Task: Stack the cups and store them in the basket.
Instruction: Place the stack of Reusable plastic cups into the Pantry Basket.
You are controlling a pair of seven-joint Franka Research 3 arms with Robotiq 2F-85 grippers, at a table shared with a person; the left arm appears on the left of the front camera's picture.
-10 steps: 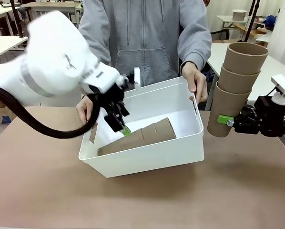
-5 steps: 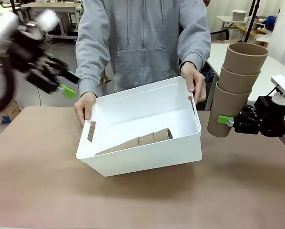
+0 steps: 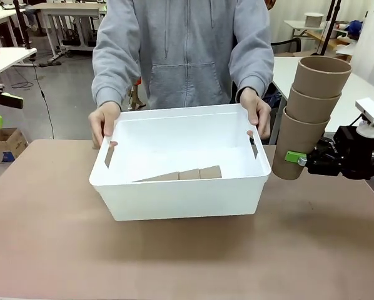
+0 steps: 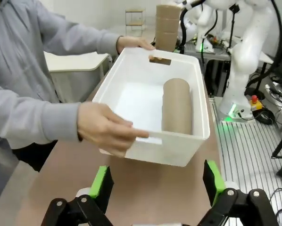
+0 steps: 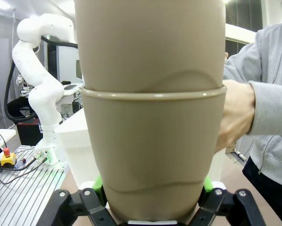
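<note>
A brown matte desk (image 3: 187,262) spans the front view from 3 to 9 o'clock. At 12 o'clock stands a person in a grey hooded sweatshirt (image 3: 187,50). At 9 o'clock a cardboard box (image 3: 4,144) sits on the floor beyond the desk's edge, with a white table (image 3: 5,59) at 10 o'clock and another (image 3: 286,72) at 2 o'clock. In the left wrist view a slotted metal plate (image 4: 254,155) lies at 4 o'clock, with a red button (image 4: 253,99) at 3 o'clock.
</note>
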